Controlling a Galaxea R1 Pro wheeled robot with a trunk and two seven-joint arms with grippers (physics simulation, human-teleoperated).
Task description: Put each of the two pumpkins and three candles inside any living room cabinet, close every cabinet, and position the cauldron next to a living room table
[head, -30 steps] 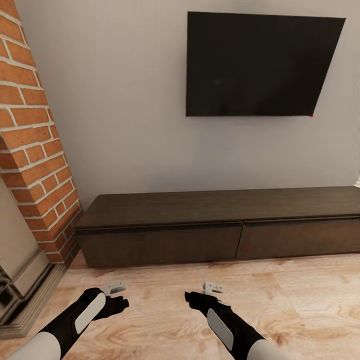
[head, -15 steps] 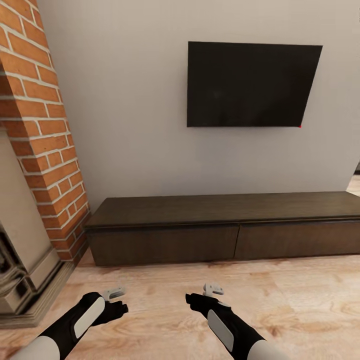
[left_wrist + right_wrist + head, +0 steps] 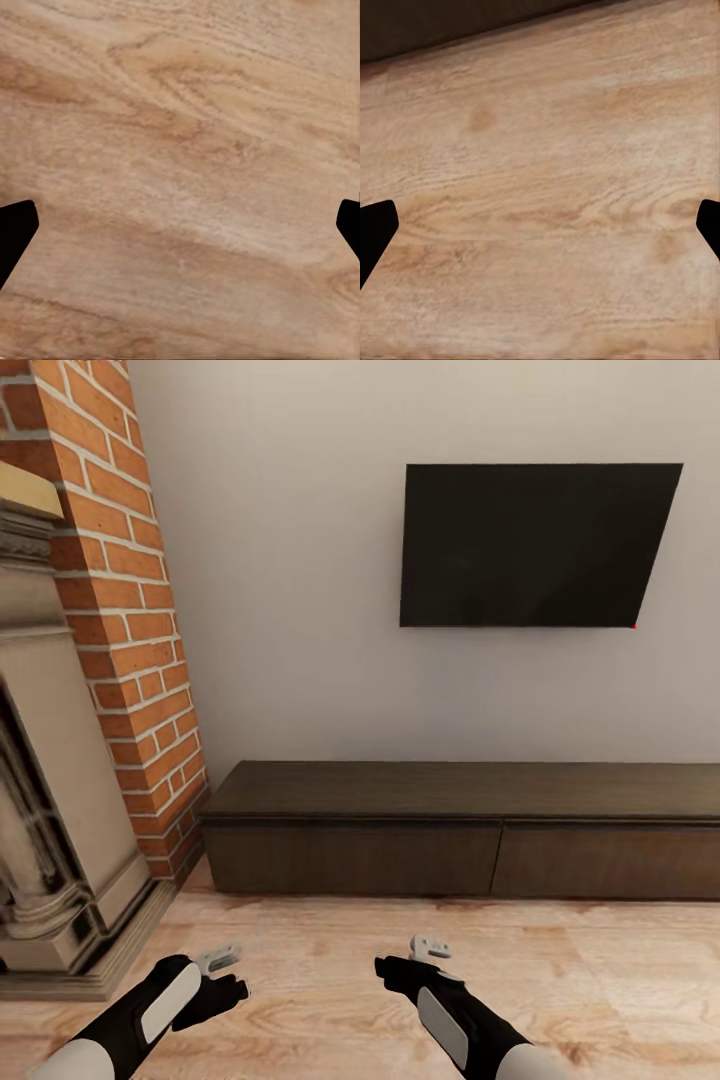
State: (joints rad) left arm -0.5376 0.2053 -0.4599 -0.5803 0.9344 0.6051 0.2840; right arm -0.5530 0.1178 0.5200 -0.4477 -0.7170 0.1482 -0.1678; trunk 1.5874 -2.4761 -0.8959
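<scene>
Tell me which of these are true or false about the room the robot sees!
1. The long low dark brown wooden cabinet has its front panels shut. True.
2. An orange pumpkin sits on the cabinet's top. False: the top is bare.
3. A flat black rectangular screen hangs on the wall above the cabinet. True.
4. The left tool grips a candle. False: both it and the right tool are open and empty over the light wooden floor.
5. The red brick column stands right of the cabinet. False: left.

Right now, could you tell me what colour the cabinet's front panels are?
Dark brown wood, clearest in the head view: cabinet.
</scene>
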